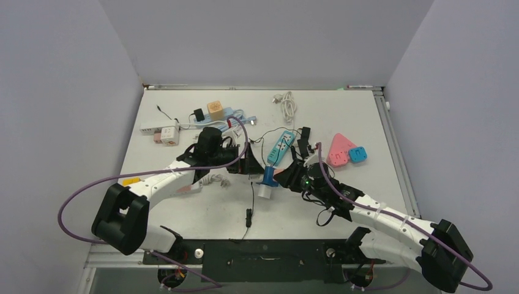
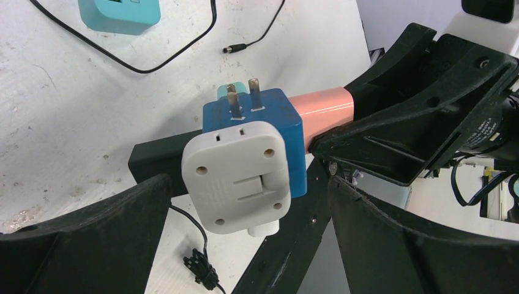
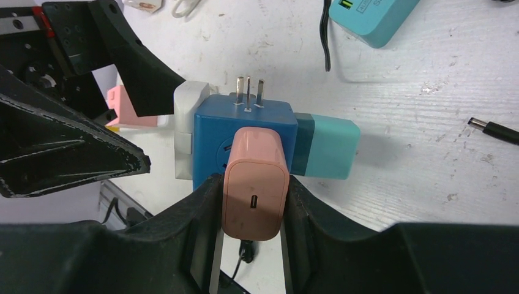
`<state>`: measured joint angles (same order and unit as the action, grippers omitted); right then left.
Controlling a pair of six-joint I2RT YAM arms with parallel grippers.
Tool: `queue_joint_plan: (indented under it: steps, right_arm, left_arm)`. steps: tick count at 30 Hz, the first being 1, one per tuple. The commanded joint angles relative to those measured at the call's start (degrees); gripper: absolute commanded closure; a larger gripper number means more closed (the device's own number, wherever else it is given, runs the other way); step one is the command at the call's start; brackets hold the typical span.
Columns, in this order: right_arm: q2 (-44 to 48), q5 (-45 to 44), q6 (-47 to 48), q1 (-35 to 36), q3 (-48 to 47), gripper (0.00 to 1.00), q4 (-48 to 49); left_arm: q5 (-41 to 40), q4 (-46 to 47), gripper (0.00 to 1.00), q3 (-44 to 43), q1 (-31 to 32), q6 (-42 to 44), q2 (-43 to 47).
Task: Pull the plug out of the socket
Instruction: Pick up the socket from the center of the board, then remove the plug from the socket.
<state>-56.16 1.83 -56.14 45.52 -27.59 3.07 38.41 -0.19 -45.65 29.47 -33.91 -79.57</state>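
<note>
right hand (image 3: 253,185) around pink plug (image 3: 254,211) on blue socket (image 3: 211,125)

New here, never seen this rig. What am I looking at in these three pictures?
Two robot arms stand at the near edge of a table, each ending in a two-finger gripper. One picture is from a fixed overhead camera; the other two from a camera on each wrist. On it lie a teal power strip, a coiled white cable and adapters. The right gripper is shut on a pink charger plugged into a blue socket cube, which carries a white plug and a teal plug. The left gripper is open, its fingers either side of the white plug.
</note>
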Motion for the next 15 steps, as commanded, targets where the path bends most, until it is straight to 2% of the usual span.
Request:
queue_joint_plan:
  steps: [1,6,9,15]
  right_arm:
    - [-1.0,-4.6,1.4,2.2,-5.2,0.95,5.4]
    - [-2.4,-9.7,2.7,5.5,-7.0,0.95,4.3]
    - [-3.6,-11.3,3.3,7.1,-8.1,0.95,4.1]
    - [-5.5,-13.9,3.9,9.2,-9.3,0.95,3.4]
  left_arm:
    - [0.8,1.9,0.04,-1.7,0.1,-0.2,-0.8]
    - [-0.8,0.4,0.04,-2.1,0.6,0.7,-1.1]
    - [-3.4,-3.5,0.04,-2.9,1.1,1.8,-1.6]
    - [-4.7,-4.9,0.04,-3.6,1.0,2.0,-2.0]
